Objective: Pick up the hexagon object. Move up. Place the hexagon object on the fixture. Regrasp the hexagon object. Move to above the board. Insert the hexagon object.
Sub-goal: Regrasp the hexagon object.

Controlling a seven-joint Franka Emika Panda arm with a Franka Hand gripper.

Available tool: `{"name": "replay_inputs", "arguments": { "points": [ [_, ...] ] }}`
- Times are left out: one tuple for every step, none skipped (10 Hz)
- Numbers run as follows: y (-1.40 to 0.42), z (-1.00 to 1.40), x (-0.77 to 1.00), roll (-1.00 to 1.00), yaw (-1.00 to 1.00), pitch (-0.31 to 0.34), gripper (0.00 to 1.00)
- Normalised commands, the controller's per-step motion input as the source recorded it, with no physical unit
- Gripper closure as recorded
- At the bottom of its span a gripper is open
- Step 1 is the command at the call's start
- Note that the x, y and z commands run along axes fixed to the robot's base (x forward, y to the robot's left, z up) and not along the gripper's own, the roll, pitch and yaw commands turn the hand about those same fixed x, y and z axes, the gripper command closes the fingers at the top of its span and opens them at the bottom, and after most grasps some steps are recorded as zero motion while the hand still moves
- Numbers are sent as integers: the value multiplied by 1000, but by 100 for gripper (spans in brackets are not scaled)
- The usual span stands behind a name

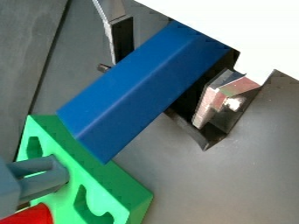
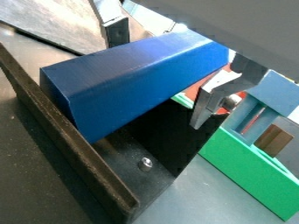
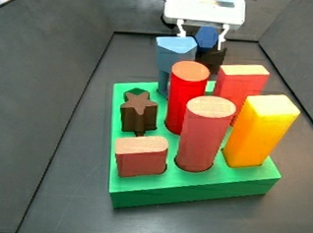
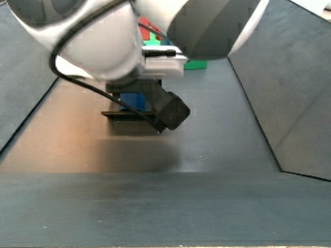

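The hexagon object (image 1: pixel 140 92) (image 2: pixel 128 83) is a dark blue bar lying crosswise between the silver fingers in both wrist views. My gripper (image 1: pixel 170 68) (image 2: pixel 163 66) is open around it, one finger (image 1: pixel 117 39) on one side and the other finger (image 1: pixel 232 96) on the opposite side. The black fixture (image 2: pixel 158 144) (image 1: pixel 187 112) sits directly under the bar; whether they touch is hidden. In a side view the gripper (image 3: pixel 204 40) hangs behind the green board (image 3: pixel 183 184), at its far edge. The arm hides most of the gripper (image 4: pixel 134 94) in a side view, above the fixture (image 4: pixel 123 116).
The board holds a red cylinder (image 3: pixel 188 86), a salmon cylinder (image 3: pixel 207 131), a red block (image 3: pixel 240 88), a yellow block (image 3: pixel 260 129) and a brown star peg (image 3: pixel 141 110). A pale blue-grey block (image 3: pixel 170 48) (image 2: pixel 278 94) stands beside the fixture. Dark sloping walls (image 3: pixel 68 84) enclose the floor.
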Motion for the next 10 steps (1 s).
{"name": "replay_inputs", "arguments": {
  "points": [
    [1, 1000, -5, -55, -14, 28, 0],
    [5, 1000, -23, -24, -7, 38, 0],
    [0, 1000, -26, -3, -6, 38, 0],
    [-2, 1000, -37, 30, -11, 40, 0],
    [2, 826, -37, 49, -15, 47, 0],
    [0, 647, -37, 58, -15, 52, 0],
    [2, 406, -40, 59, -20, 48, 0],
    [2, 226, -37, 60, -24, 46, 0],
    [-1000, 909, 12, 1000, 22, 49, 0],
    [-1000, 881, 26, 1000, 23, 48, 0]
  ]
}}
